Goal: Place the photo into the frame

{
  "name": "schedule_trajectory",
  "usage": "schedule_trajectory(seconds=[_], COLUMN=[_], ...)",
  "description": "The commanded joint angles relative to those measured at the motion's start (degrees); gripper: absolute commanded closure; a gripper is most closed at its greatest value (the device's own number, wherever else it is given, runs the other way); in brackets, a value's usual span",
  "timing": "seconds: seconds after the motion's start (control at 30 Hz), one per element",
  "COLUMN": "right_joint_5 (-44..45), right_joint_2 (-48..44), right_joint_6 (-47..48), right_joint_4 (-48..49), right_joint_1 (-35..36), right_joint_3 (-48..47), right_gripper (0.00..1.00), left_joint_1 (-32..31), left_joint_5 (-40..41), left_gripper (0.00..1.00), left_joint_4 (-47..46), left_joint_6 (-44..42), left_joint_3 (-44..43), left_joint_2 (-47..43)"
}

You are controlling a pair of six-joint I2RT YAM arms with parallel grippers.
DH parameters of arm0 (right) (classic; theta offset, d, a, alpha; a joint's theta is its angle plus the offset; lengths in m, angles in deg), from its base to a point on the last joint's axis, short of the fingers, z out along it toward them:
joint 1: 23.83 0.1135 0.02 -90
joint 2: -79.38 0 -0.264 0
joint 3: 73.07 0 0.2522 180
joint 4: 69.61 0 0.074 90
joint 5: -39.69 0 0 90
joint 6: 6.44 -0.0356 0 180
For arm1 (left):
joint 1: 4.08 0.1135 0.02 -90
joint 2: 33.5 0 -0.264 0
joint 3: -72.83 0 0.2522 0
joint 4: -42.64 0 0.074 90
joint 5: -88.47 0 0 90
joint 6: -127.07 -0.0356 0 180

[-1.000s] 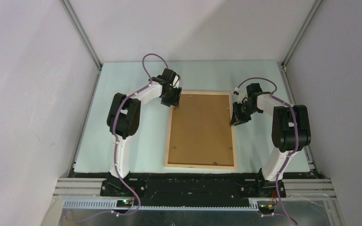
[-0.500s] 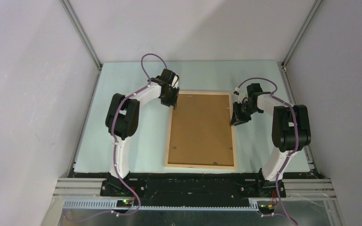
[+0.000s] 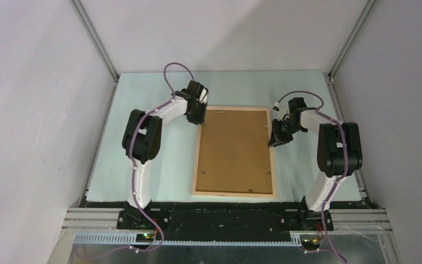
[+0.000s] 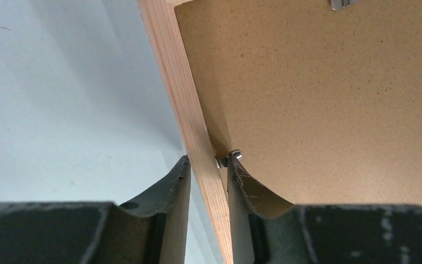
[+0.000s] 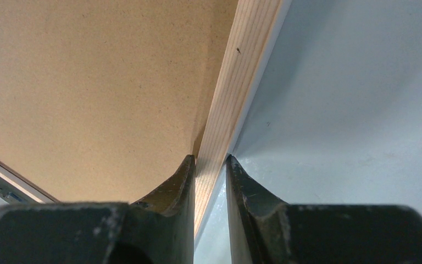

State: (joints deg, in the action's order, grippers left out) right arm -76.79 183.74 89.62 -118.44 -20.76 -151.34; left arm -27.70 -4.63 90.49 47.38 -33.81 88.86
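The frame (image 3: 198,159) lies flat on the pale table with its back up, and a brown backing board (image 3: 233,148) fills it. The photo is hidden. My left gripper (image 3: 201,122) straddles the left rail (image 4: 173,71) near the far left corner. Its outer fingertip touches the wood, and its inner one presses a small metal tab (image 4: 232,155) just inside the rail. My right gripper (image 3: 273,142) is shut across the right rail (image 5: 247,60), one finger over the backing board (image 5: 88,82) and one on the table side.
Grey walls with aluminium posts (image 3: 96,38) close in the table at the back and both sides. Another metal tab (image 4: 345,4) sits on the board near the far edge. Bare table (image 3: 143,93) lies around the frame on all sides.
The left gripper's jaws have narrowed onto the left rail, and that arm has shifted slightly. The right arm and the frame have not moved.
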Motion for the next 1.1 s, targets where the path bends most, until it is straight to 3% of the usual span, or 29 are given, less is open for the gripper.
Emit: schedule_trajectory(seconds=[0.0,0.43,0.57,0.8,1.07], right_joint_5=[-0.9,-1.2,-1.3,-1.2,-0.5], right_joint_2=[0.9,1.1,0.9,0.5,0.7], right_joint_6=[2.3,2.2,2.1,1.5,-2.7], right_joint_4=[-2.1,-2.1,-2.0,-1.7,0.9], right_joint_1=[-0.6,-0.8,-0.8,-0.7,-0.4], right_joint_3=[0.6,0.6,0.6,0.6,0.6], right_gripper=[1.00,1.00,1.00,1.00,1.00], left_joint_1=[0.1,0.1,0.1,0.1,0.1], left_joint_5=[2.5,1.7,1.4,2.4,0.3], left_gripper=[0.73,0.77,0.65,0.34,0.18], left_joint_4=[1.8,1.8,1.9,1.9,2.2], left_joint_6=[-1.4,-2.1,-2.6,-3.8,-9.7], left_joint_3=[1.5,1.5,1.8,2.0,3.7], left_joint_2=[-0.6,-1.2,-2.0,-4.1,-9.2])
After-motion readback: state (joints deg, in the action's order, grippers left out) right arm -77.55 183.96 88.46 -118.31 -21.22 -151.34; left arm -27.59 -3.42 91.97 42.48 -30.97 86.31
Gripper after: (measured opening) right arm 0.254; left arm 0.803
